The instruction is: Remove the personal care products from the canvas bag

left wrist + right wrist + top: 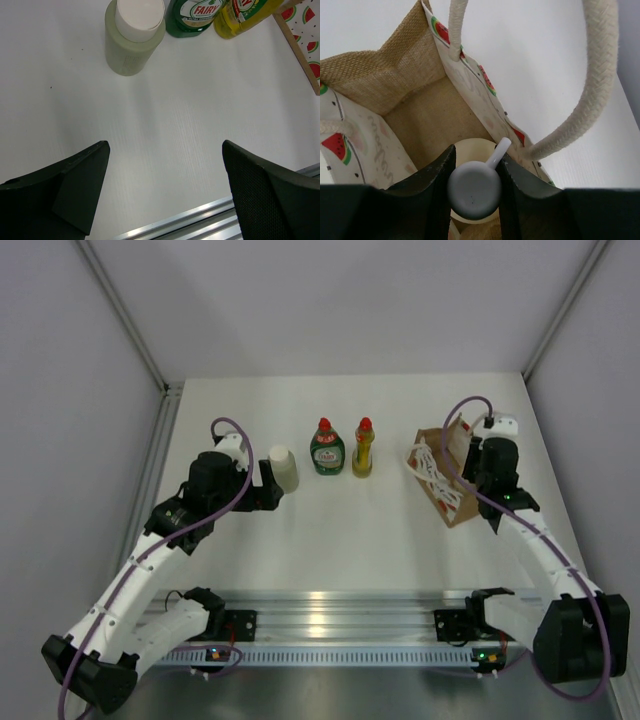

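Observation:
The canvas bag (pixel 446 476) stands at the right of the table with its white rope handles (pixel 600 75) hanging loose. My right gripper (pixel 474 172) reaches into the bag (pixel 415 95) and is shut on the white pump head of the peach pump bottle (pixel 474 192), which stands inside. The cream cylinder (pixel 284 469) (pixel 132 37), the green bottle (pixel 325 448) (pixel 195 17) and the slim yellow bottle (pixel 363 448) (pixel 240 17) stand upright in a row on the table. My left gripper (pixel 165 192) is open and empty, just near of the cream cylinder.
A metal rail (pixel 330 605) runs along the table's near edge (pixel 200 217). White walls with metal corner posts (pixel 125 315) enclose the table at left, back and right.

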{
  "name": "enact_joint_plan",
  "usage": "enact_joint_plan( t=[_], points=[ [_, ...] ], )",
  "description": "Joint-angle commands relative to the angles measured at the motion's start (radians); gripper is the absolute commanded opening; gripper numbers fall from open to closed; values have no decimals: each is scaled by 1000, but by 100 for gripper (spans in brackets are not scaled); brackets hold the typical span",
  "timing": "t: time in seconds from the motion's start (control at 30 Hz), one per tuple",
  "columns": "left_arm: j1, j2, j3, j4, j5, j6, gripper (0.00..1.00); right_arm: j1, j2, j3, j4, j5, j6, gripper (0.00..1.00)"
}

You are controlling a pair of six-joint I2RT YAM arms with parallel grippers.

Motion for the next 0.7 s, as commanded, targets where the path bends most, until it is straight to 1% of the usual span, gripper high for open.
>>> enact_joint_plan(
  t=[0.0, 0.37, 0.57, 0.67],
  points=[
    [-5, -4, -3, 43, 4, 14, 98, 6, -73, 12, 216, -35, -20, 0],
    [-7, -3, -3, 43, 0, 15, 98, 8, -113, 5, 282, -100, -26, 0],
    [-7, -4, -3, 43, -8, 17, 98, 10, -110, 84, 215, -117, -33, 0],
    [-5, -6, -3, 45, -9, 15, 98, 8, -100, 147, 138, -117, -33, 0]
  ],
)
